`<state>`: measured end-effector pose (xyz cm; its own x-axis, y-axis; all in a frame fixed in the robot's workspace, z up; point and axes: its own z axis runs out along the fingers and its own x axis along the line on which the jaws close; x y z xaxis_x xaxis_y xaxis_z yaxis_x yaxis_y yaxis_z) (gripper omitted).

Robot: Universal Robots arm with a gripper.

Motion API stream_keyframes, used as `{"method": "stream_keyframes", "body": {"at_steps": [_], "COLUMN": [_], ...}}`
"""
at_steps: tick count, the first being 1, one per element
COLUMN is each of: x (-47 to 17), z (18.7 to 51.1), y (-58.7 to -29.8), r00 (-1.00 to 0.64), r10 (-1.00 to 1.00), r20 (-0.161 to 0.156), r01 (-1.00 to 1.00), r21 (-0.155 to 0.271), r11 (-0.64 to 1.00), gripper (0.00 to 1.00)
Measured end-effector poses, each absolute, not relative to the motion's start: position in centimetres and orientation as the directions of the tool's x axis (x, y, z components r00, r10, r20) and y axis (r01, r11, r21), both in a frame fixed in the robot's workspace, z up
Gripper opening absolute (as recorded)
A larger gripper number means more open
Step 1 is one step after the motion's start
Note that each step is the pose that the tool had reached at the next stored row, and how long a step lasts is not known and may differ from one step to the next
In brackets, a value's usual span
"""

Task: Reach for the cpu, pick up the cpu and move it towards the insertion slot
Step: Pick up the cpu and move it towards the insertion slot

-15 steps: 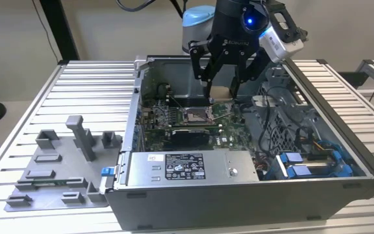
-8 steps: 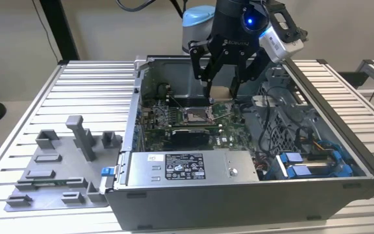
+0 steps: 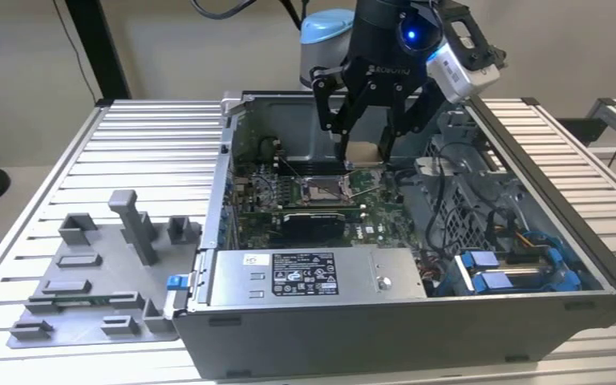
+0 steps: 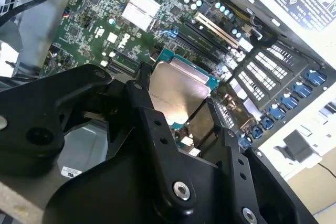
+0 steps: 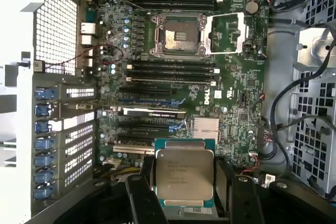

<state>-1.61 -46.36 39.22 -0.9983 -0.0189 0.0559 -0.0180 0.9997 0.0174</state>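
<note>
The cpu is gripped in the closed hand and held above the open computer case, short of the insertion slot, so the carrying step is judged underway, careful alignment being needed.

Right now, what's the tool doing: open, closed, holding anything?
Tool: closed on the cpu, held above the motherboard inside the computer case, not yet at the insertion slot.

- The exterior view has even, soft room light, with weak shadows inside the computer case.
- Glare whitens the cpu top in the second wrist view.
- The near black gripper parts look blurred.
</note>
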Motion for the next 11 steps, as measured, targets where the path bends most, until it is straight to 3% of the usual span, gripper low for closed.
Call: {"method": "stream_keyframes", "body": {"at_steps": [11], "x": [-1.6], "z": [39.2], "y": [-44.3], "r00": [-0.998], "r10": [-0.019], "r20": [0.056], "r01": [-0.018], "r21": [0.017], "r11": [1.000], "gripper": [0.00]}}
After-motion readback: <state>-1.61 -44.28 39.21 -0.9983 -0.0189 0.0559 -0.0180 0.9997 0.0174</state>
